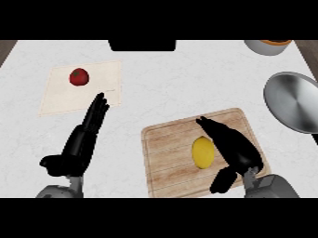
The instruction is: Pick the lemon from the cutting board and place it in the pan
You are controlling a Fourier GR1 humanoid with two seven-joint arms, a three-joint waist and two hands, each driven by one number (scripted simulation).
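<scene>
Oval yellow lemon (203, 152) on rectangular wooden cutting board (168, 153). Right hand (232, 144) beside it, fingers straight; left hand (85, 132) straight-fingered. Round steel pan (299, 102) at right.

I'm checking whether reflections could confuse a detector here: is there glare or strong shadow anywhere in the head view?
In the head view, the pan shows a soft bright sheen across its metal inside, the only real glare. The counter is evenly lit with almost no cast shadows. The lemon reads clearly on the cutting board, though the black right hand beside it shows little surface detail.
</scene>
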